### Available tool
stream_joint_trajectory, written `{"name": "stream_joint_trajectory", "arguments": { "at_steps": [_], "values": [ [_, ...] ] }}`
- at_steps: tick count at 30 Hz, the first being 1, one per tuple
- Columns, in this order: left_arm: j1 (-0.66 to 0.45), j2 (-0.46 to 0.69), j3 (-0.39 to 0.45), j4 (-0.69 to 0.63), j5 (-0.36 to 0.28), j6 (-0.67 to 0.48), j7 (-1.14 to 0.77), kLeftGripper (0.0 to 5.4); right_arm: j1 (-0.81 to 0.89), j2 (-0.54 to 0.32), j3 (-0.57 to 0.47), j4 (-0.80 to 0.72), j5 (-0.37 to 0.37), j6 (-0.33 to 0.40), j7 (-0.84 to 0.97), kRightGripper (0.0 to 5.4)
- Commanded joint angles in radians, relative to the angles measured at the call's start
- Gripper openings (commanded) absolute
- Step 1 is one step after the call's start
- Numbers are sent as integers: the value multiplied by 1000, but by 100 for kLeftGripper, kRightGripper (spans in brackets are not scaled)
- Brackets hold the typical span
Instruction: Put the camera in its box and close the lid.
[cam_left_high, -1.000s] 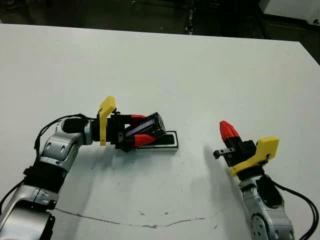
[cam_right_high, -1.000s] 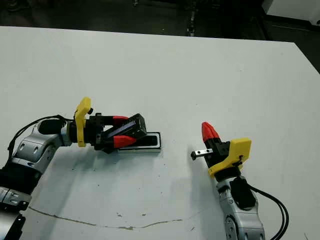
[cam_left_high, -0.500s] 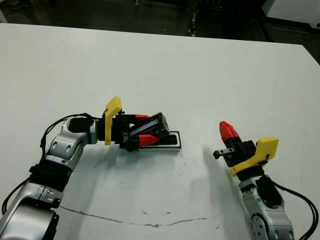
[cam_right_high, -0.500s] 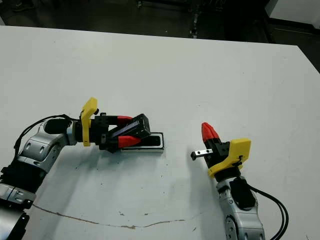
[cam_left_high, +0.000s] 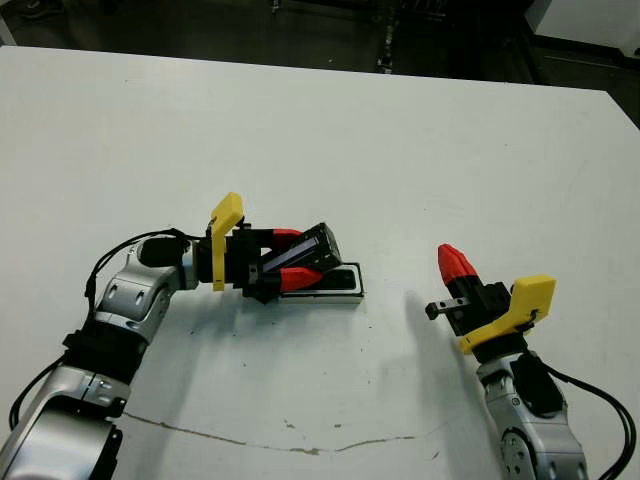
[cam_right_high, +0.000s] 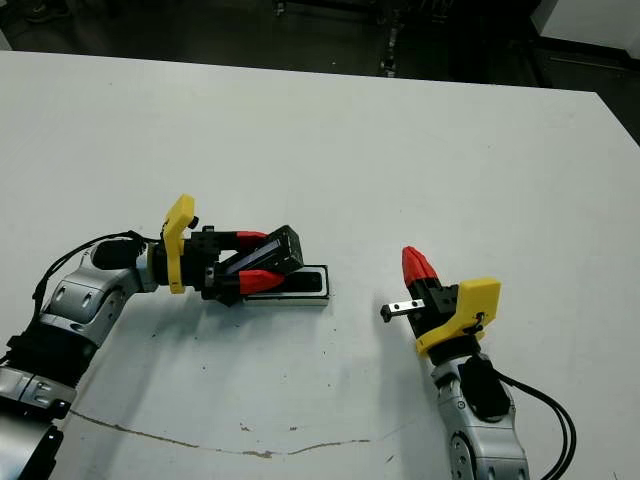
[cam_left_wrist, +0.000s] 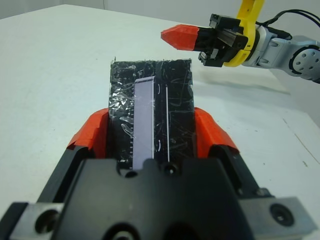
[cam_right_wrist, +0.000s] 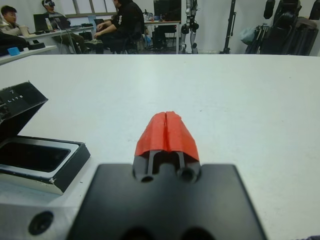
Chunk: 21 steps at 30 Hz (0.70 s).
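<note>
My left gripper (cam_left_high: 303, 257) is shut on the lid (cam_left_high: 318, 250), a glossy black block with a pale strip down its face (cam_left_wrist: 150, 90). The lid hangs tilted over the left end of the box (cam_left_high: 345, 297), with its far end raised. The box is a small white-walled tray lying flat on the table, and its hollow shows dark (cam_right_wrist: 67, 172). I cannot make out the camera inside it. My right gripper (cam_left_high: 455, 262) stands to the right of the box, apart from it, with its red fingers (cam_right_wrist: 166, 125) shut on nothing.
A thin brown scuff line (cam_left_high: 260, 440) crosses the white table near its front edge. Beyond the table's far edge are a dark floor and equipment stands (cam_left_high: 385, 40). People sit at desks (cam_right_wrist: 115, 25) far behind the table in the right wrist view.
The head view has shifted slightly. The left arm has nudged the tilted lid a little to the right over the box's left end. The right gripper has not moved.
</note>
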Motion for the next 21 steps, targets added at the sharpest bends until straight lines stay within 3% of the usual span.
{"name": "stream_joint_trajectory", "arguments": {
  "at_steps": [1, 14, 21],
  "values": [
    [63, -71, -93, 48, 49, 36, -15, 317, 11, -13, -8, 8, -1, -14, 5, 0],
    [16, -89, -166, 81, 111, 45, -29, 316, 7, -12, -9, 7, -6, -15, -7, 0],
    [52, -96, -206, -28, 219, 72, 168, 315, -16, -15, -56, -7, 25, 2, -25, 0]
  ]
}}
